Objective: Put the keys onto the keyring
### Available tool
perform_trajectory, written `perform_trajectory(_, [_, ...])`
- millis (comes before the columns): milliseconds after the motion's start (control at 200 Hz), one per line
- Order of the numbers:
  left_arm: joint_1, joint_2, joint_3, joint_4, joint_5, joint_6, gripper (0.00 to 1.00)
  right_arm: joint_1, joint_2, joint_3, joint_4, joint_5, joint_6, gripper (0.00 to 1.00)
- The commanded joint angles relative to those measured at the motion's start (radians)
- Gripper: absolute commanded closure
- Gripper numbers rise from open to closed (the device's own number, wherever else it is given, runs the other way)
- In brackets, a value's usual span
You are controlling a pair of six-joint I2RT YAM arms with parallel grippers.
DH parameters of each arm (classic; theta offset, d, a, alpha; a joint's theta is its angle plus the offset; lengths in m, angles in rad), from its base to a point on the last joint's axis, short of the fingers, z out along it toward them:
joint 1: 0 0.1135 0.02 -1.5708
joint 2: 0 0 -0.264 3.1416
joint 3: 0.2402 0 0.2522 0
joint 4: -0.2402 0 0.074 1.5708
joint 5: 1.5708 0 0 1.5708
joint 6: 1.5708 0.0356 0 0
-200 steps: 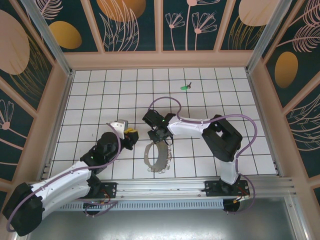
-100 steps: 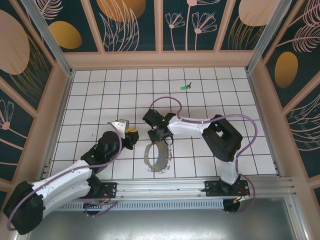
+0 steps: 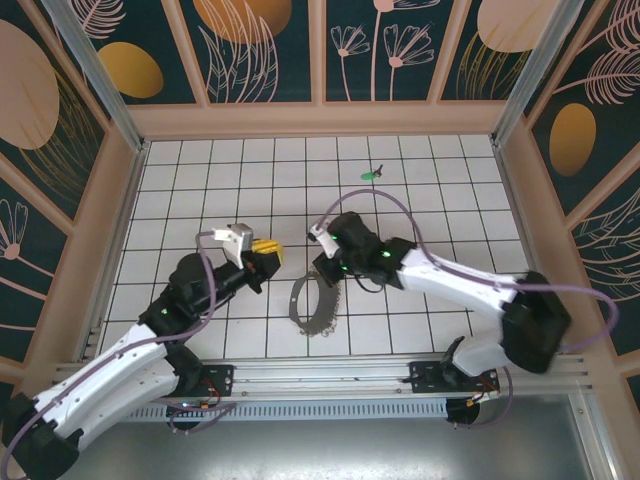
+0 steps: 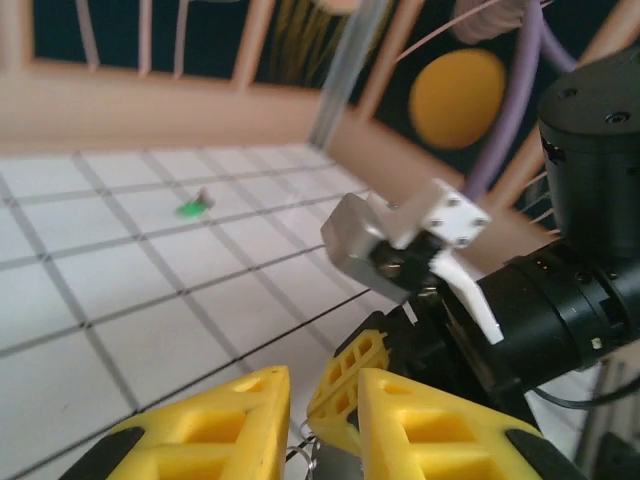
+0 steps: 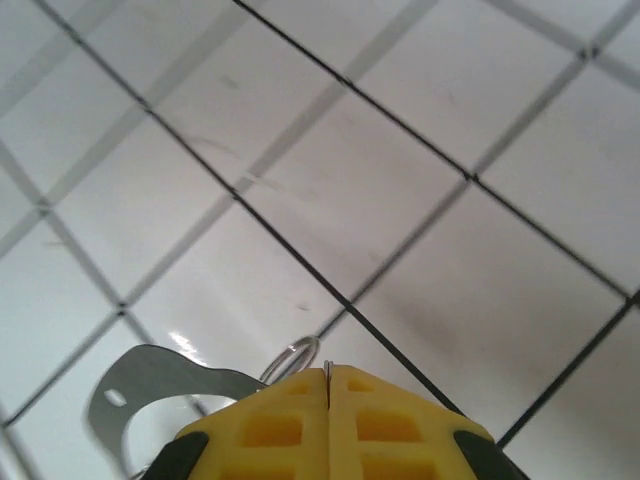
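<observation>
Top external: right end effector (image 3: 327, 274) pinched closed on keyring (image 3: 297, 312), near table (image 3: 200, 170) front; green key (image 3: 370, 175) well apart, far side. Left end effector (image 3: 266, 248) slightly parted, empty. Risk: floppy loop slips from thin pinch.

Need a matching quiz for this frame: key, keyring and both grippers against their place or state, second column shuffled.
Column one:
1. green key
2. keyring
3. left gripper
4. right gripper

Column two:
A. fingers pressed together on a thin wire ring
B. alone on the white tiles toward the far wall
C. yellow fingers apart
D. grey metal loop lifted off the tiles between the arms, pinched at its top

Pairs: 1-B, 2-D, 3-C, 4-A
</observation>
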Motion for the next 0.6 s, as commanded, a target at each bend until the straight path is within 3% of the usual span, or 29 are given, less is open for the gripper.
perform_trajectory(0, [0.006,-0.073,0.058,-0.006,0.112,0.05,0.77,-0.006,-0.152,-0.117,0.218,-0.151,-0.173,1.0])
perform_trajectory(135, [0.005,-0.119,0.125,-0.087,0.153,0.081,0.79,-0.045,-0.279,-0.198,0.348,-0.262,-0.205,1.0])
perform_trajectory(320, [0.005,-0.058,0.243,-0.156,0.318,0.155,0.84,-0.084,-0.357,-0.294,0.584,-0.438,-0.168,1.0])
perform_trajectory(596, [0.005,-0.005,0.282,-0.182,0.433,0.233,0.92,-0.072,-0.445,-0.375,0.833,-0.485,-0.052,1.0])
